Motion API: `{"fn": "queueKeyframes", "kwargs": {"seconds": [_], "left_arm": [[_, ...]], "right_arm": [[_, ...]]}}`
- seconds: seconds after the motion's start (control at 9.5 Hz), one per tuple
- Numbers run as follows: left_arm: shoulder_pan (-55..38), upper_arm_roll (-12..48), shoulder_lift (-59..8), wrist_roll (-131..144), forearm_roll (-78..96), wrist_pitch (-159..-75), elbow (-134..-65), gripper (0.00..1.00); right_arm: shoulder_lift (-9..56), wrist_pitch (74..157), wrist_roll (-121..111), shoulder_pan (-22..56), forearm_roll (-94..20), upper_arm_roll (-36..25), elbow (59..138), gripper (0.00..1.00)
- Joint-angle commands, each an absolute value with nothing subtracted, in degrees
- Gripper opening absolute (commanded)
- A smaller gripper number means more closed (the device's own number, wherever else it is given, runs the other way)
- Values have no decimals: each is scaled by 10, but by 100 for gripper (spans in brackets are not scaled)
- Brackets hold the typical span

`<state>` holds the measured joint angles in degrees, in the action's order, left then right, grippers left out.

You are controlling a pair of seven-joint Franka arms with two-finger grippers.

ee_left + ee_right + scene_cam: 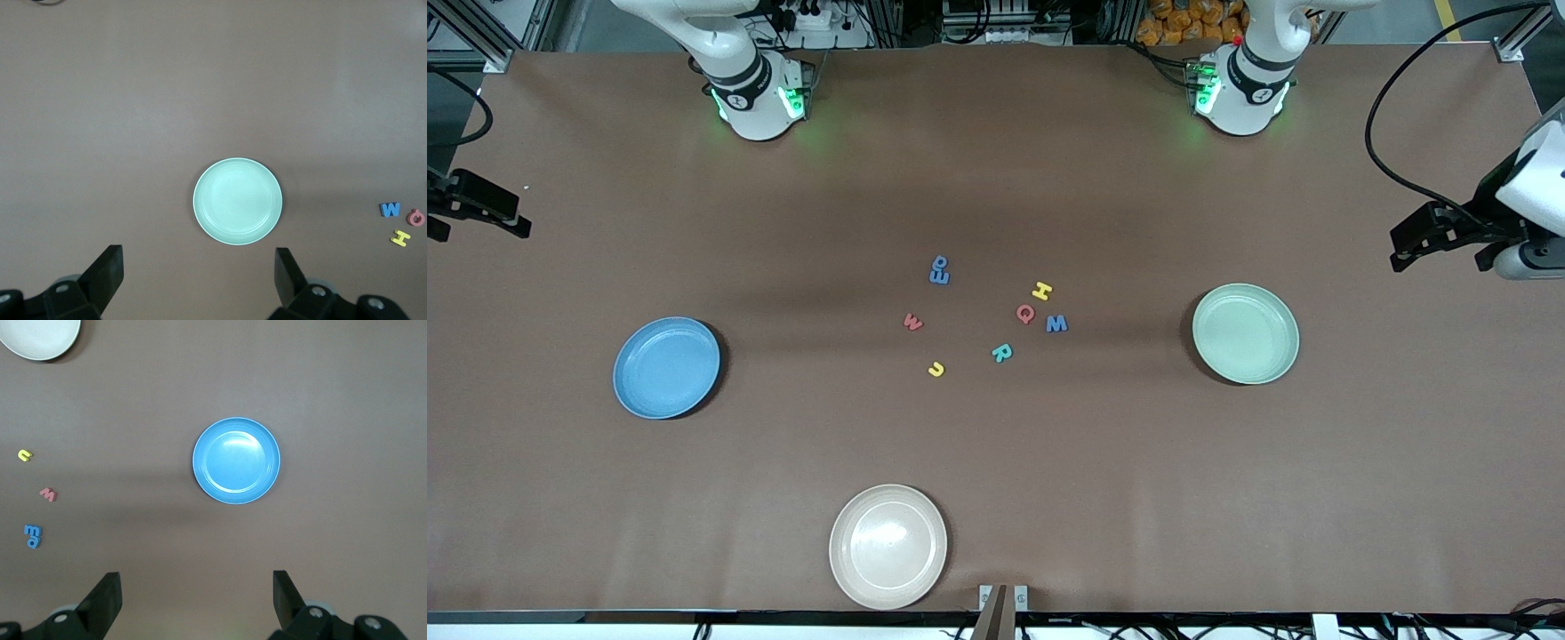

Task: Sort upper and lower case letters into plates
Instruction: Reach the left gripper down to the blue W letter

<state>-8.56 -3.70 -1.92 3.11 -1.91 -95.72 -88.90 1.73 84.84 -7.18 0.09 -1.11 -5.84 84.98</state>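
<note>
Green plate (pixel 237 201) under open left hand (pixel 199 280)

Table (pixel 996 498) covered edge to edge by matte brown sheet. Aluminium frame posts (pixel 480 36) seen at corners. Cabling (pixel 818 22) and orange items (pixel 1183 22) noted past table's top edge. Lighting even.

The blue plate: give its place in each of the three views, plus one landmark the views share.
Front view: blue plate lies toward the right arm's end of the table.
Left wrist view: not in it.
Right wrist view: at centre, past the open right gripper.
Shared landmark: red w; the left wrist view lacks it.
</note>
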Motion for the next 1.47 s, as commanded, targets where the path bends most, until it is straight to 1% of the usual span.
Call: {"fn": "queueKeyframes", "kwargs": {"seconds": [0.0, 0.32, 0.63, 0.84, 0.95, 1.16, 1.37], "left_arm": [[-93, -42, -13, 13, -8, -939, -880, 100], [-109, -32, -26, 22, -9, -940, -883, 100], [-178, -24, -79, 88, -8, -948, -882, 100], [-207, 7, -125, 149, -8, -994, -880, 100], [-224, 25, -154, 220, -8, -1030, -880, 100], [-278, 33, -231, 320, -10, -1105, -880, 100], [-321, 36, -292, 323, -2, -1164, -882, 100]], "right_arm": [[21, 838, -73, -3, -18, -58, 839, 100], [21, 838, -73, -4, -18, -58, 839, 100], [21, 838, -73, -3, -18, -58, 839, 100], [21, 838, -73, -4, -18, -58, 839, 100], [21, 838, -73, -4, -18, -58, 839, 100], [21, 838, -74, -4, -15, -58, 839, 100], [21, 837, -74, -4, -14, -58, 839, 100]]}}
